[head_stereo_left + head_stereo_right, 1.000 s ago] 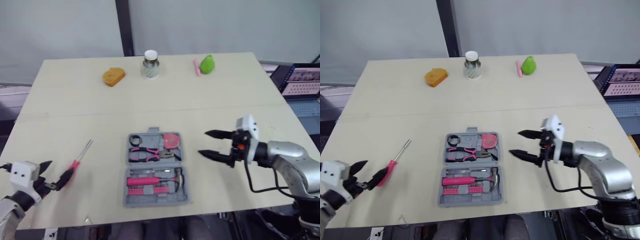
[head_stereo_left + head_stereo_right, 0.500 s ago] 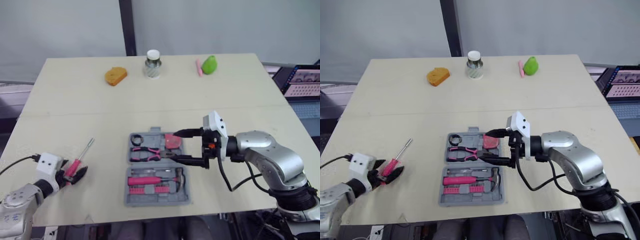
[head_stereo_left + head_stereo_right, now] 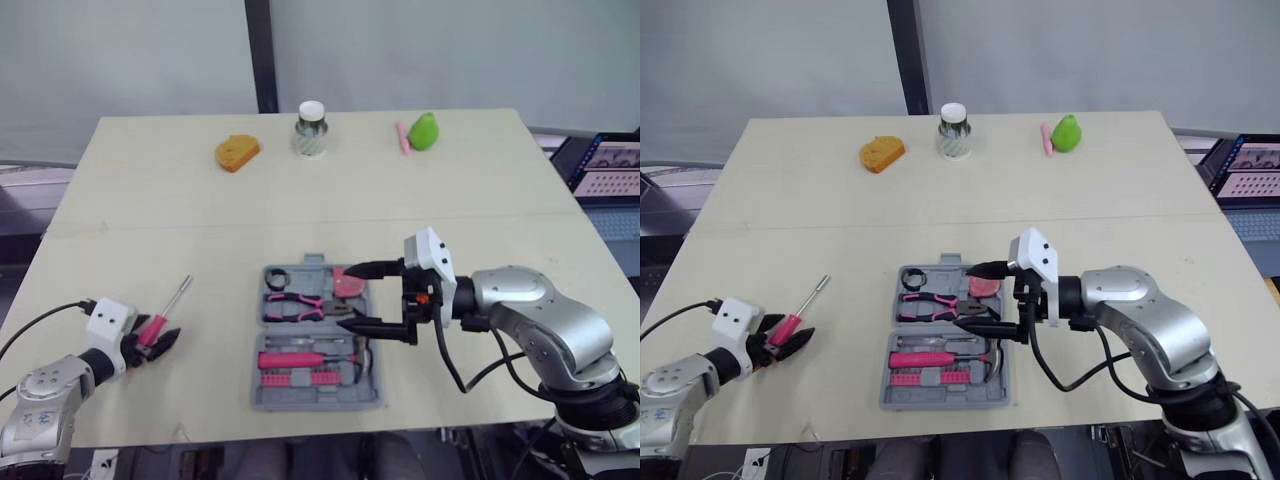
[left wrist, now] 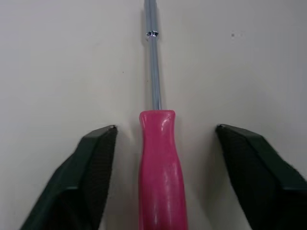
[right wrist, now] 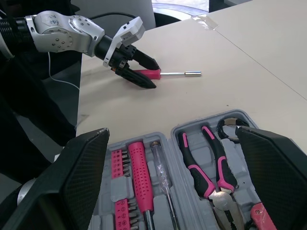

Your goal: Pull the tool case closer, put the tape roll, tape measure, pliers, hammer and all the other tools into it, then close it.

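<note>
Noted tool case (image 3: 318,403) lying open at the near middle of the counter (image 3: 450,180), with pliers (image 3: 300,305), hammer (image 3: 290,359), tape roll (image 3: 276,277) and pink tape measure (image 3: 348,283) seated in its moulded slots. Found one screwdriver (image 3: 167,312) outside it, flat on the counter well to the case's left, shaft pointing away from the robot. Recorded left jaws spread wide, one finger (image 4: 93,177) on each side of the pink handle, touching neither side, gripping nothing. Recorded right jaws likewise wide open and empty, hovering above the case's right part near the tape measure.

Judged step in hand: pick up the screwdriver.
- Close on the thick part of the handle, centred, never on the thin steel shaft.
- Expect rolling from a one-sided touch; keep both fingers low to the counter and square to the handle.
- Lift level, carry toward the case, lay into a free slot; cannot tell from here which one.
- Draw right jaws aside first to avoid a clash above the case.
- Leave shutting the case till last.
</note>
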### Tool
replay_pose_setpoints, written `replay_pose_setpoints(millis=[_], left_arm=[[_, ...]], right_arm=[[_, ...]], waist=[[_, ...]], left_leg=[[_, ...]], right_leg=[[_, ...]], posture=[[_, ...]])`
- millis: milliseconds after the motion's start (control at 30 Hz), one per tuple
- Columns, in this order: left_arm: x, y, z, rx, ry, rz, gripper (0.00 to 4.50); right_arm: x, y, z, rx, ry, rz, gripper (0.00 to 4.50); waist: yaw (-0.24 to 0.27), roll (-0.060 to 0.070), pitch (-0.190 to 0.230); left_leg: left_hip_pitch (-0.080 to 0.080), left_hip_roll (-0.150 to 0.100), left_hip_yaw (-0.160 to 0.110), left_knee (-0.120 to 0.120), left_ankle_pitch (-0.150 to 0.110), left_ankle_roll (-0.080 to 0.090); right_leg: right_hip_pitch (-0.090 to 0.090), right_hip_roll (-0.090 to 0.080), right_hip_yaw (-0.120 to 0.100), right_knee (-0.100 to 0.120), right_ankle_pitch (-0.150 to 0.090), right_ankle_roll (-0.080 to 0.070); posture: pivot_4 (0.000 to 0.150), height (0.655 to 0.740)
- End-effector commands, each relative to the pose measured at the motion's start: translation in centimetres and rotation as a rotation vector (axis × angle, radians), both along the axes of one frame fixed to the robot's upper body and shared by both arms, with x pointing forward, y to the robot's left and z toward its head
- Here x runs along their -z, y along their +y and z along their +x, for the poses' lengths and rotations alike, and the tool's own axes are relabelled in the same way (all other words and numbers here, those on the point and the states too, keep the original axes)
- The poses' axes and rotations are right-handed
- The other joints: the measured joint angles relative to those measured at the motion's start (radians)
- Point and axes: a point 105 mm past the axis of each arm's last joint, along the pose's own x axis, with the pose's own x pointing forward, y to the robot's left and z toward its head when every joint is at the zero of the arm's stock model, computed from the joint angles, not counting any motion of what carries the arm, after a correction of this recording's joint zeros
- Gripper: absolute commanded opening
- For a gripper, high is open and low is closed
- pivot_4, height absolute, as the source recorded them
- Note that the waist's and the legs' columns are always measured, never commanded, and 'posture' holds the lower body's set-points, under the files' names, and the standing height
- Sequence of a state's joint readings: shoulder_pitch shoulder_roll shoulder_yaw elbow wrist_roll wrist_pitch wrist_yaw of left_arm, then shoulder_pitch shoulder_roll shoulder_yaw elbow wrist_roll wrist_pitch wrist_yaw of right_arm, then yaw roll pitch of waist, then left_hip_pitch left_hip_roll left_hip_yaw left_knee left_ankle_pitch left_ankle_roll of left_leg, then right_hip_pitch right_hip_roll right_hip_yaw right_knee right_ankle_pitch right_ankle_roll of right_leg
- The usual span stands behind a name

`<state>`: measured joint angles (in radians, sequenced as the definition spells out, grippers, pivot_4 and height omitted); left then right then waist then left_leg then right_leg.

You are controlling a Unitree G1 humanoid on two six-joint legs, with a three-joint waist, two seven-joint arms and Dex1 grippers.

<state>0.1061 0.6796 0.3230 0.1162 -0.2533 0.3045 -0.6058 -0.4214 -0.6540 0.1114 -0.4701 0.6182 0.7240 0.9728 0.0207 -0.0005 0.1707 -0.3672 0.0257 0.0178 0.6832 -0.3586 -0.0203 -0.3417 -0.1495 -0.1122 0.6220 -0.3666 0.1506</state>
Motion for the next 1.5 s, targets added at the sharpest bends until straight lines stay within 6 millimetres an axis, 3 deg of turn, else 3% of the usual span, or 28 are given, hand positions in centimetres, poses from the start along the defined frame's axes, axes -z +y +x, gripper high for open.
replay_pose_setpoints(millis=[33, 100, 267, 367, 567, 700, 833, 967, 1133, 1500], left_arm=[[2.3, 1.1, -1.7, -0.038, 0.106, 0.023, 1.71], [2.4, 1.2, -1.7, -0.041, 0.107, 0.022, 0.67], [2.7, 1.4, -1.5, -0.038, 0.107, 0.03, 0.62], [1.7, 0.6, -0.8, 0.019, 0.071, 0.029, 0.62], [-6.2, -6.1, 0.8, 0.453, -0.011, 0.115, 0.62], [-9.5, -11.2, -1.2, 0.778, 0.069, 0.222, 0.62], [-9.5, -13.3, -3.9, 0.94, 0.195, 0.29, 0.62], [-9.2, -14.8, -5.2, 0.975, 0.268, 0.298, 0.62], [-8.2, -17.1, -6.5, 0.997, 0.31, 0.323, 0.62], [-6.0, -18.9, -7.5, 0.982, 0.356, 0.35, 0.62]], right_arm=[[-1.4, 0.0, -0.4, -0.006, -0.06, 0.037, 4.5], [-1.5, 0.0, -0.3, -0.007, -0.065, 0.042, 4.5], [-1.7, -0.1, -0.2, -0.011, -0.077, 0.045, 4.5], [-2.1, -0.6, -0.2, -0.003, -0.094, 0.042, 4.5], [-1.5, -3.6, -1.1, 0.033, -0.094, -0.054, 4.5], [0.6, -5.3, -1.9, 0.06, -0.071, -0.162, 4.5], [2.0, -6.2, -2.3, 0.083, -0.06, -0.219, 4.5], [2.4, -6.7, -2.5, 0.108, -0.06, -0.247, 4.5], [2.6, -7.7, -3.0, 0.136, -0.054, -0.288, 4.5], [2.7, -8.9, -4.2, 0.133, -0.021, -0.35, 4.5]], waist=[[-0.001, 0.0, 0.0], [-0.002, 0.0, 0.0], [-0.004, 0.001, 0.0], [0.0, 0.002, 0.0], [0.007, -0.004, 0.003], [0.003, -0.007, 0.005], [-0.021, -0.002, 0.006], [-0.019, -0.003, 0.008], [0.003, -0.004, 0.009], [0.007, -0.005, 0.009]], left_leg=[[0.0, 0.0, 0.0, 0.0, 0.0, 0.0], [0.0, 0.0, 0.0, 0.0, 0.0, 0.0], [0.0, 0.0, 0.001, -0.001, 0.0, 0.0], [0.001, 0.0, 0.001, -0.001, 0.0, 0.0], [-0.003, -0.001, -0.002, 0.0, 0.0, 0.0], [-0.004, 0.0, -0.003, 0.001, 0.0, 0.0], [-0.001, 0.0, 0.003, -0.004, -0.001, 0.001], [-0.002, 0.001, 0.004, -0.004, -0.001, 0.001], [-0.003, 0.001, 0.003, -0.001, -0.001, 0.001], [-0.003, 0.001, 0.004, 0.0, -0.001, 0.001]], right_leg=[[0.0, 0.0, 0.0, 0.0, 0.0, 0.0], [0.0, 0.0, 0.0, 0.0, 0.0, 0.0], [0.0, 0.0, 0.0, 0.0, 0.0, 0.0], [0.0, 0.0, 0.0, 0.0, 0.0, 0.0], [0.0, 0.0, 0.0, 0.0, 0.0, 0.0], [0.0, 0.0, 0.0, -0.001, 0.0, 0.0], [-0.001, 0.0, 0.003, -0.004, 0.0, 0.0], [-0.004, 0.001, 0.003, -0.003, -0.001, -0.001], [-0.002, 0.001, 0.004, -0.003, -0.001, -0.001], [-0.002, 0.001, 0.005, -0.003, -0.001, -0.001]], posture=[[0.15, 0.74], [0.15, 0.74], [0.15, 0.74], [0.15, 0.74], [0.15, 0.74], [0.15, 0.74], [0.15, 0.74], [0.15, 0.74], [0.15, 0.74], [0.15, 0.74]])
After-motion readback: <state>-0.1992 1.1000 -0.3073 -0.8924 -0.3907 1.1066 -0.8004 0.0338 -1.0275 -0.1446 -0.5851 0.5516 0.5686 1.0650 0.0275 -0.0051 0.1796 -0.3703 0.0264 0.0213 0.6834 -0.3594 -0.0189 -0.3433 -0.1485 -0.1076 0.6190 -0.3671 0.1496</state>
